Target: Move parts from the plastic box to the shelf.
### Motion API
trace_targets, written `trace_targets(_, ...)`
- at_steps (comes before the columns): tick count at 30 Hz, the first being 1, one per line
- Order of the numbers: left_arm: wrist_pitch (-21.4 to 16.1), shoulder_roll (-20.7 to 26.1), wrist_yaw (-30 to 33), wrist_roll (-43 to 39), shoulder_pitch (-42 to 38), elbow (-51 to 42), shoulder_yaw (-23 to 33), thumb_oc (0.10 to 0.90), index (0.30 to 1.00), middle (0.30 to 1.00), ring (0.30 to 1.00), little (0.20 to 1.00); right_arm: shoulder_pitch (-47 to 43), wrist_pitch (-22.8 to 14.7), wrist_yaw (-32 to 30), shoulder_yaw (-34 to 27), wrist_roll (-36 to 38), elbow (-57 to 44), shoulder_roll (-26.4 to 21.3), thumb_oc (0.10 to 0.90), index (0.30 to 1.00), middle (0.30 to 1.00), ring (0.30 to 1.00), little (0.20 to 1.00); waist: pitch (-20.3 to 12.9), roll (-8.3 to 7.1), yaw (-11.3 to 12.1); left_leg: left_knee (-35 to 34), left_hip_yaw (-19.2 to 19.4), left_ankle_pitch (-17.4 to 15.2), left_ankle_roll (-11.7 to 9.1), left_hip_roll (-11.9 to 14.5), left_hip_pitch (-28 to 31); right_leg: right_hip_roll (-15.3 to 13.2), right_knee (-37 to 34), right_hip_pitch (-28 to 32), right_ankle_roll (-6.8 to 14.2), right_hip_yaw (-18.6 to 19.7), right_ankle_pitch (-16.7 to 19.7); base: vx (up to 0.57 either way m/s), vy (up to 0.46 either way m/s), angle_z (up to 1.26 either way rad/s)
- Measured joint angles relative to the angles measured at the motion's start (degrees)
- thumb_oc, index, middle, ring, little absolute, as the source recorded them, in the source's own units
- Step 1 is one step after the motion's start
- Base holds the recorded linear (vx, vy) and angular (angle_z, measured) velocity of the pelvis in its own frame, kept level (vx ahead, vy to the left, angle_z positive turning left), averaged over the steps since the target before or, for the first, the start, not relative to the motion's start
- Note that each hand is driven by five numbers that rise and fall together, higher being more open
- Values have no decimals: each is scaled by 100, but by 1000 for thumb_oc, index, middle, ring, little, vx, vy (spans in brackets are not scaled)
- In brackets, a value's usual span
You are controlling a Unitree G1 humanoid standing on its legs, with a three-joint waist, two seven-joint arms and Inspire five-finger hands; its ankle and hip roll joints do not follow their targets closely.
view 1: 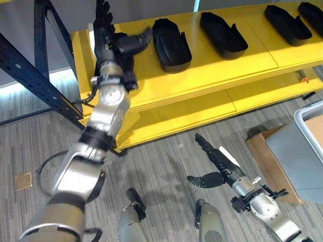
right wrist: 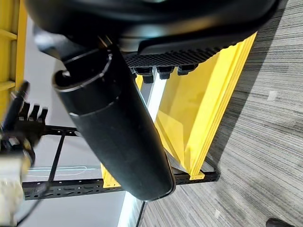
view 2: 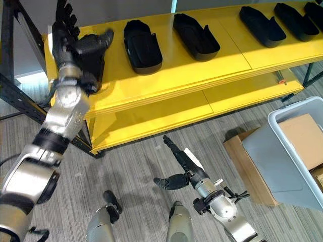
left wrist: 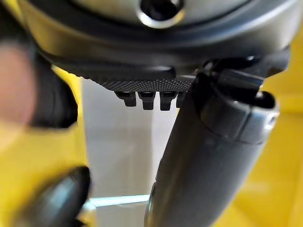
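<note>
Yellow shelf carried black parts in a row. We saw left hand raised at its end, fingers straight, empty; right hand low, fingers straight; box right.

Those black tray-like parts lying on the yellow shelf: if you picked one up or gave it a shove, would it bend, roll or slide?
The black parts look like moulded hollow shells, so probably stiff and fairly light for their size. Each lies flat on the yellow shelf, so rolling or tipping seems unlikely. The shelf's surface looks smooth, so a shove would likely make one slide.
</note>
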Motion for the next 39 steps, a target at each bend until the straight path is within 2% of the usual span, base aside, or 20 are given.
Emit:
trace_targets(2, 48, 444, 3, 885, 717, -366, -28, 900, 1000, 1000, 1000, 1000, 23, -4, -24, -131, 1, 5, 73, 900, 1000, 1000, 1000, 1000, 17, 28, 4, -2, -10, 12, -17, 13, 30, -1, 63, 2, -18, -1, -52, -12, -4, 3)
trace_targets(3, 161, 545, 0, 1441, 1147, -441, 43, 900, 1000, 1000, 1000, 1000, 62, -5, -29, -207, 0, 5, 80, 900, 1000, 1000, 1000, 1000, 22, 37, 86, 1, -38, 21, -30, 14, 33, -6, 142, -1, -28, -10, -106, -23, -9, 7)
trace_targets(4, 225, 539, -8, 1636, 1310, -467, 58, 900, 1000, 1000, 1000, 1000, 100, -7, -24, -266, 0, 7, 106, 900, 1000, 1000, 1000, 1000, 24, 37, 148, 0, -47, 23, -34, 15, 33, -10, 169, -11, -40, -13, -130, -33, -11, 9)
trace_targets(6, 272, 448, -83, 2008, 2083, -656, 452, 900, 1000, 1000, 1000, 1000, 64, -12, -10, -287, -2, 29, 204, 900, 1000, 1000, 1000, 1000, 66, -1, 191, -15, -67, 36, -53, 12, 33, -15, 219, -14, -78, -32, -182, -39, -6, 6)
trace_targets(9, 394, 422, -95, 2300, 2340, -751, 597, 900, 1000, 1000, 1000, 1000, 69, -12, -9, -288, -7, 30, 210, 900, 1000, 1000, 1000, 1000, 173, -67, 198, -21, -80, 58, -51, 11, 32, -11, 241, -17, -66, -39, -176, -24, 4, 1)
trace_targets(11, 494, 422, -105, 2819, 2507, -855, 626, 900, 1000, 1000, 1000, 1000, 75, -14, -10, -297, -7, 28, 215, 900, 1000, 1000, 1000, 1000, 240, -114, 192, -38, -82, 67, -55, 13, 32, -9, 233, -19, -60, -41, -168, -16, 7, 0)
trace_targets(12, 530, 471, -114, 3297, 2524, -826, 625, 900, 1000, 1000, 1000, 1000, 50, -17, -6, -313, -15, 19, 235, 900, 1000, 1000, 1000, 1000, 303, -131, 187, -38, -82, 67, -56, 16, 32, -6, 233, -22, -59, -38, -165, -31, 9, -1)
trace_targets(17, 742, 853, -133, 4659, 2493, -819, 600, 900, 1000, 1000, 1000, 1000, 36, -27, -5, -336, -55, 18, 237, 900, 1000, 1000, 1000, 1000, 320, -129, 170, -27, -76, 69, -60, 60, 33, 32, 226, -21, -67, -36, -168, -4, 2, -1)
trace_targets(18, 754, 1074, -218, 5061, 2453, -763, 500, 900, 1000, 1000, 1000, 1000, 35, -30, -2, -345, -54, 17, 238, 900, 1000, 1000, 1000, 1000, 320, -128, 165, -12, -76, 70, -62, 87, 34, 54, 226, -21, -77, -34, -171, -25, 13, -4)
trace_targets(20, 770, 1183, -275, 5372, 2248, -480, 293, 900, 1000, 1000, 1000, 1000, 33, -30, 13, -350, -54, 15, 239, 900, 1000, 1000, 1000, 1000, 322, -124, 160, -9, -78, 73, -66, 94, 38, 61, 234, -22, -81, -30, -173, -10, 5, -2)
trace_targets(27, 962, 1202, -614, 5992, 1724, 162, -321, 900, 1000, 1000, 1000, 1000, 84, -30, 70, -360, -56, 9, 235, 900, 1000, 1000, 1000, 1000, 330, -112, 121, 2, -64, 73, -67, 108, 41, 64, 259, -46, -86, -8, -170, 0, 0, 0)
trace_targets(28, 964, 1232, -683, 6189, 1382, 613, -696, 900, 1000, 1000, 1000, 1000, 96, -31, 93, -373, -55, 7, 226, 900, 1000, 1000, 1000, 1000, 331, -111, 117, 5, -65, 76, -70, 113, 42, 67, 274, -55, -89, 1, -171, 0, 0, 0)
trace_targets(31, 1001, 1248, -742, 6281, 1190, 929, -913, 900, 1000, 1000, 1000, 1000, 117, -31, 105, -381, -55, -3, 211, 900, 1000, 1000, 1000, 1000, 334, -111, 80, 6, -46, 77, -71, 116, 38, 68, 294, -86, -89, 22, -171, -8, -1, -3)
trace_targets(39, 957, 1260, -848, 6698, 1161, 1253, -1016, 900, 1000, 1000, 1000, 1000, 126, -32, 139, -409, -57, -4, 183, 900, 1000, 1000, 1000, 1000, 456, -110, 32, 11, -49, 84, -82, 133, 35, 75, 332, -107, -112, 29, -185, 0, 0, 0)
